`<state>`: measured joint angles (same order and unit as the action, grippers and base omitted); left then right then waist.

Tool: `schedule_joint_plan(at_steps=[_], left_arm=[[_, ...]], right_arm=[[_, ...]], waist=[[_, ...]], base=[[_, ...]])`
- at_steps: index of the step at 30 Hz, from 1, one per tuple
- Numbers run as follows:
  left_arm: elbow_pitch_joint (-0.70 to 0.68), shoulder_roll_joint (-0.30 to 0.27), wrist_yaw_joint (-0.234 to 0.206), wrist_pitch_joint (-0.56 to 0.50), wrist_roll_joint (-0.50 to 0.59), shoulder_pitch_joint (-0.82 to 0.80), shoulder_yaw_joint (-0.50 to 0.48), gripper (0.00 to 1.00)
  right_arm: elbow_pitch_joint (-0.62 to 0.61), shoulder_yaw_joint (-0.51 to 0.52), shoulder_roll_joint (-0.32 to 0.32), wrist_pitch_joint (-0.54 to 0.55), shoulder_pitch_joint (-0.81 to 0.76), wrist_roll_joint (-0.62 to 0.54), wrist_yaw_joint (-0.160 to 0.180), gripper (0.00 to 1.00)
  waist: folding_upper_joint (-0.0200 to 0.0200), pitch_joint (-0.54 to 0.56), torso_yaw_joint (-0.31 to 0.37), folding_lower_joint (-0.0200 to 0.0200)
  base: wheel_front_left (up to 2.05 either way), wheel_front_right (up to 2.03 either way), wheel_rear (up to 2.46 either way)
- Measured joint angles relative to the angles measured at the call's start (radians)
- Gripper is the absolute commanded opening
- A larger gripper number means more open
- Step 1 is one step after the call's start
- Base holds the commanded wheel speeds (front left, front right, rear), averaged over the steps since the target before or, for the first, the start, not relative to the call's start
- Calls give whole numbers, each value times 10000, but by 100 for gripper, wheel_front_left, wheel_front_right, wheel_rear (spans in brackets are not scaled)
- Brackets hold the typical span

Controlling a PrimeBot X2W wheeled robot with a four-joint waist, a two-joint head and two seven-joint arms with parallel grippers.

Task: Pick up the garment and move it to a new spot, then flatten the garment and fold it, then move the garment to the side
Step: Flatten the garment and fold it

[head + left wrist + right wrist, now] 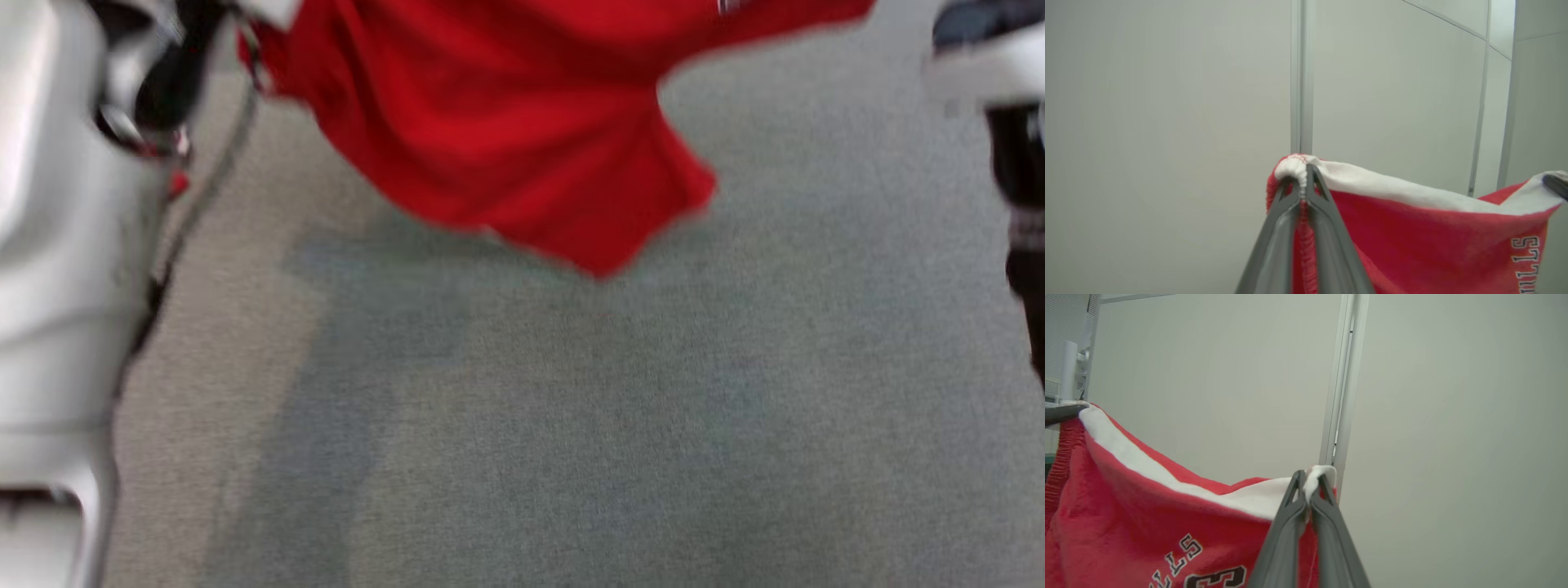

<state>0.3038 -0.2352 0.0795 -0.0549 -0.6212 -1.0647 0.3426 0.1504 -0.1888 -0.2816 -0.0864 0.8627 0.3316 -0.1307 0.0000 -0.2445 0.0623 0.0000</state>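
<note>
The garment (506, 122) is red with a white band and dark lettering, and it hangs in the air above the grey carpet, its lowest corner dangling free. In the left wrist view my left gripper (1303, 179) is shut on one end of the white band of the garment (1412, 237). In the right wrist view my right gripper (1310, 482) is shut on the other end of that band of the garment (1147, 522). The cloth stretches between the two grips. The other arm's fingertip (1555, 185) pinches the far corner in the left wrist view.
Grey carpet (571, 425) lies below the hanging cloth. My pale left arm (57, 286) fills the left side of the head view, and part of the right arm (1004, 98) sits at the upper right. Pale wall panels (1167, 102) with a metal post (1345, 375) stand ahead.
</note>
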Motion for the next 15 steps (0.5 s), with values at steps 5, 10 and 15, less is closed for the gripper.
schedule_joint_plan(at_steps=[5,10,15], left_arm=[[1762,12,79,1632,669,-2946,-372,0],[2909,-58,351,3081,1346,-4772,-276,0],[3605,-199,439,3166,1384,-4353,-685,0]], right_arm=[[2100,192,1032,-1335,3206,-577,-2,0],[2838,579,1941,-1737,4500,-945,-2,0],[2529,-224,2261,-1751,3787,-809,-2,0]], waist=[[0,-1284,437,0],[0,-2418,1003,0],[0,-3404,1499,1]], base=[[0,0,0],[0,0,0],[0,0,0]])
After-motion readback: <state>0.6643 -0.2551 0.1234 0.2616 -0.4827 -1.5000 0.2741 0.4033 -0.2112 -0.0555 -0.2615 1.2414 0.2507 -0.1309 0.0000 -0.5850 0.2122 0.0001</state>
